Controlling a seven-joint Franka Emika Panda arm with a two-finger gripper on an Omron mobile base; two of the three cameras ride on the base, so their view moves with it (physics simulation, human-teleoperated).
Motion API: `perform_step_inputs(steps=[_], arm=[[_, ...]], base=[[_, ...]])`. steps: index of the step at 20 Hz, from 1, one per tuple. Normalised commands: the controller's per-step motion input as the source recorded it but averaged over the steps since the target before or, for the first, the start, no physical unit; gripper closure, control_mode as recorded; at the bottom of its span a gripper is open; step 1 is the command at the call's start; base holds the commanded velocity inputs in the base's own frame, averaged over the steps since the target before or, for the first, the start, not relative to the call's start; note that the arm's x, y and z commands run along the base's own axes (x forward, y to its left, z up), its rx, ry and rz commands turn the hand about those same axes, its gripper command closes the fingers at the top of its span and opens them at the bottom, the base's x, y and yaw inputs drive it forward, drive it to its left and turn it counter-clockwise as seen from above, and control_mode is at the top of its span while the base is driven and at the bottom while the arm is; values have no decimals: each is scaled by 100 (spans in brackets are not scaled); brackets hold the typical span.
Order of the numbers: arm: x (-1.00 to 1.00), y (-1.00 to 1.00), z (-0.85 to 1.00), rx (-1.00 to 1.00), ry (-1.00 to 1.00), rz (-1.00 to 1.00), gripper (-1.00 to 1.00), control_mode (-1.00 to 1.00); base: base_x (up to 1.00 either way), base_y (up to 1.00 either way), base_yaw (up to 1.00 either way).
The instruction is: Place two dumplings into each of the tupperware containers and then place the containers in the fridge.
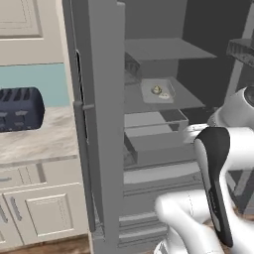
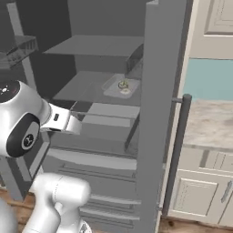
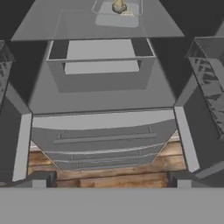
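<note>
The fridge point(image 1: 104, 124) stands open, showing dark grey shelves and drawers. One tupperware container point(image 1: 158, 92) point(image 2: 122, 87) point(image 3: 117, 11) rests on the middle shelf point(image 1: 188, 99), well inside. A tan dumpling point(image 1: 157, 90) point(image 2: 123, 84) point(image 3: 118, 6) lies in it, with a paler lump beside it that I cannot identify. My gripper point(image 3: 109, 181) hangs in front of the fridge's lower drawers, below and in front of that shelf. It is open, its fingertips point(image 3: 39, 179) wide apart with nothing between them. The second container is out of view.
The open fridge door with its bar handle point(image 2: 175, 154) stands between the arm and the marble counter point(image 2: 209, 123). A dark toaster point(image 1: 20, 109) sits on the counter point(image 1: 39, 139). Wire door bins point(image 2: 18, 50) flank the opening. A drawer point(image 3: 100, 54) sits under the shelf, above the wooden floor point(image 3: 109, 170).
</note>
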Motion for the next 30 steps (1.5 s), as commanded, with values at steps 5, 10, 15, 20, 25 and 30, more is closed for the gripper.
perform_step_inputs(steps=[5, 10, 15, 20, 25, 30], arm=[[0, 0, 0, 0, 0, 0, -100, 100], [0, 0, 0, 0, 0, 0, -100, 100], [0, 0, 0, 0, 0, 0, -100, 100], [0, 0, 0, 0, 0, 0, -100, 100], [0, 0, 0, 0, 0, 0, -100, 100], [0, 0, 0, 0, 0, 0, -100, 100]], base=[[-89, 27, -24], [-41, 70, -63], [-40, 8, -94], [-38, 0, -99], [-22, 0, -100], [-4, 5, -93]])
